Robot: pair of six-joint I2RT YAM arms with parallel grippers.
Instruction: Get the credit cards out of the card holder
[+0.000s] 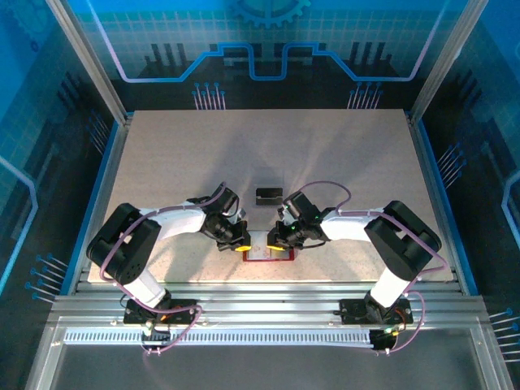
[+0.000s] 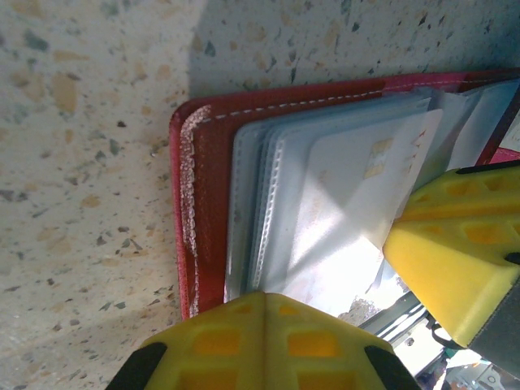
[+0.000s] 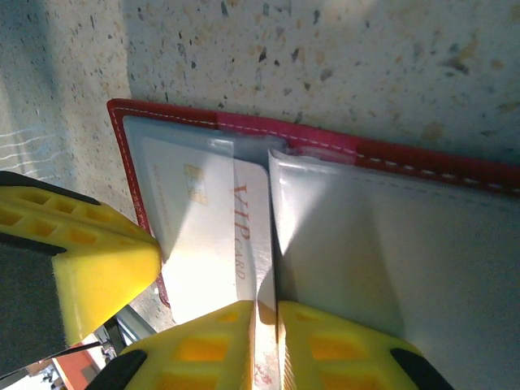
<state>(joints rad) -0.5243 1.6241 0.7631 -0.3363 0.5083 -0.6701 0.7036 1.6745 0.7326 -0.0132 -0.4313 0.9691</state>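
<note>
Card holder (image 1: 268, 255), red and folded open, lay flat at the near edge of the speckled worktop (image 1: 244, 154), between the two arms' tips. Its pale grey pockets faced up, edged by white stitching on the red border. One credit card (image 3: 203, 236), silvery with a gold chip and the words "VIP CARD" in red, stuck partway out of a pocket toward the middle of the wallet. The left pincer (image 2: 262, 309) had its yellow fingers pressed together with nothing between them, its tip resting on the left end of the wallet beside the card. The right pincer (image 3: 272, 313) had its yellow fingers drawn almost together on a thin pale edge, seemingly the long side of the protruding card where it met the neighbouring pocket sheet. The two pincers stood just beside each other over the wallet. Farther back on the worktop, well apart from the wallet, sat a small box (image 1: 269, 194) with a dark face.
</note>
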